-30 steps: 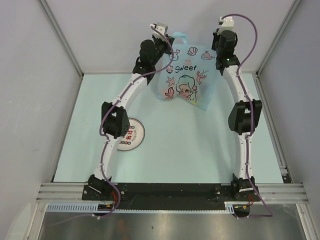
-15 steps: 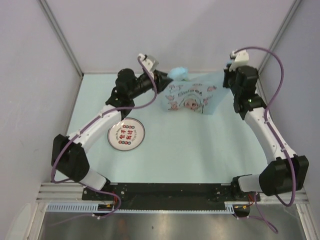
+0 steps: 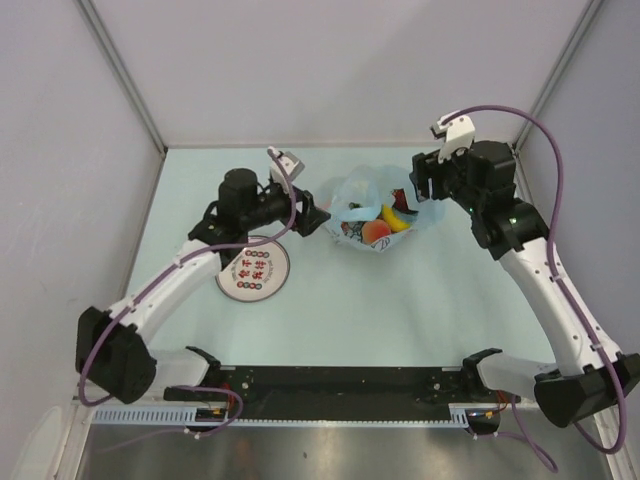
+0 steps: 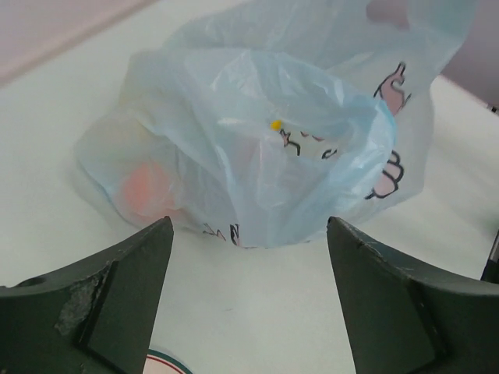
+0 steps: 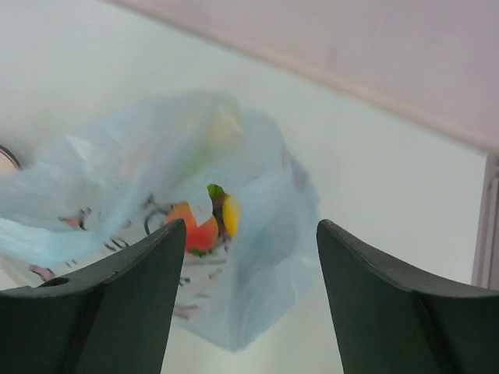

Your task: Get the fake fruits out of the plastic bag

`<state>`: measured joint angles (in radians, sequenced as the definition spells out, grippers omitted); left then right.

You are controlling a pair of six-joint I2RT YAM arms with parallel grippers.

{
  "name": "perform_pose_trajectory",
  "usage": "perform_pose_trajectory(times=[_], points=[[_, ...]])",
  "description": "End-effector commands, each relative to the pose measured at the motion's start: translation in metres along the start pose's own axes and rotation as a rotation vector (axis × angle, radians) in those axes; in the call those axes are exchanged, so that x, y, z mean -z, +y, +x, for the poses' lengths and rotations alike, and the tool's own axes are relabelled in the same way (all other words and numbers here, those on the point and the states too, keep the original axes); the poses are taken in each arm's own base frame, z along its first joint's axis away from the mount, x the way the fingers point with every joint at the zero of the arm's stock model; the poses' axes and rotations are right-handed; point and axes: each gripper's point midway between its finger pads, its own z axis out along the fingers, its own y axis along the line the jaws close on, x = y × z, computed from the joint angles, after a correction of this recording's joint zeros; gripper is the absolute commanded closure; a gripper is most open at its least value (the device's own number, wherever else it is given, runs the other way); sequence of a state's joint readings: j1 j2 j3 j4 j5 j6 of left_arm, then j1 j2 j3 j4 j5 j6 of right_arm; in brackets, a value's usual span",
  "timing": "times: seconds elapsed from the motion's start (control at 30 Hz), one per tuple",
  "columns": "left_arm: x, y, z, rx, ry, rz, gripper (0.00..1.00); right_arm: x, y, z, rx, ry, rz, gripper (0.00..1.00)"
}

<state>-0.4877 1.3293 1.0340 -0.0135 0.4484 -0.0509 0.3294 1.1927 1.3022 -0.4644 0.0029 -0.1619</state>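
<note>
left fingers (image 4: 117,288), right fingers (image 5: 117,288) hanging spread. Top view showing fake fruits (image 3: 378,230) in plastic bag (image 3: 350,198), worktop's (image 3: 330,300) far edge; left wrist seeing bag and plate's edge.

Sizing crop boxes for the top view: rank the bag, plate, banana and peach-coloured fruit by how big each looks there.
1. bag
2. plate, partly hidden
3. banana and peach-coloured fruit: similar, both partly covered by the bag, so not ranked against each other.
</note>
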Motion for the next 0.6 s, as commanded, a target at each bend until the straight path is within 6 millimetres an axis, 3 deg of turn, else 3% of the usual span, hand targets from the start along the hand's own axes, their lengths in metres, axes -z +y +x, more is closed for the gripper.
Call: perform_pose_trajectory(times=[0.0, 0.13, 0.2, 0.23, 0.3, 0.33, 0.4, 0.43, 0.47, 0.57], points=[[0.039, -0.026, -0.062, -0.123, -0.150, 0.052, 0.12, 0.015, 0.012, -0.049, 0.070, -0.128, -0.045, 0.28], [0.041, -0.044, -0.082, -0.228, -0.190, 0.132, 0.06, -0.006, 0.023, -0.050, 0.090, -0.134, -0.083, 0.30], [0.036, -0.050, -0.085, -0.287, -0.182, 0.173, 0.05, -0.012, 0.033, -0.048, 0.106, -0.134, -0.139, 0.39], [0.028, -0.049, -0.076, -0.337, -0.146, 0.190, 0.05, -0.019, 0.036, -0.037, 0.102, -0.093, -0.157, 0.47], [0.022, -0.061, -0.077, -0.453, -0.136, 0.228, 0.05, -0.023, 0.043, -0.023, 0.083, -0.045, -0.193, 0.53], [0.016, -0.054, -0.073, -0.544, -0.118, 0.204, 0.05, -0.022, 0.046, -0.012, 0.066, -0.005, -0.214, 0.55], [0.011, -0.055, -0.083, -0.619, -0.129, 0.203, 0.02, -0.020, 0.053, -0.002, 0.014, 0.021, -0.259, 0.56], [0.001, -0.053, -0.070, -0.640, -0.069, 0.233, 0.03, -0.021, 0.055, 0.008, -0.004, 0.039, -0.266, 0.56], [0.000, -0.058, -0.091, -0.661, -0.085, 0.242, 0.03, -0.018, 0.057, 0.009, -0.031, 0.040, -0.268, 0.54], [-0.017, -0.072, -0.087, -0.660, -0.015, 0.319, 0.03, -0.020, 0.055, 0.024, -0.049, 0.072, -0.244, 0.50]])
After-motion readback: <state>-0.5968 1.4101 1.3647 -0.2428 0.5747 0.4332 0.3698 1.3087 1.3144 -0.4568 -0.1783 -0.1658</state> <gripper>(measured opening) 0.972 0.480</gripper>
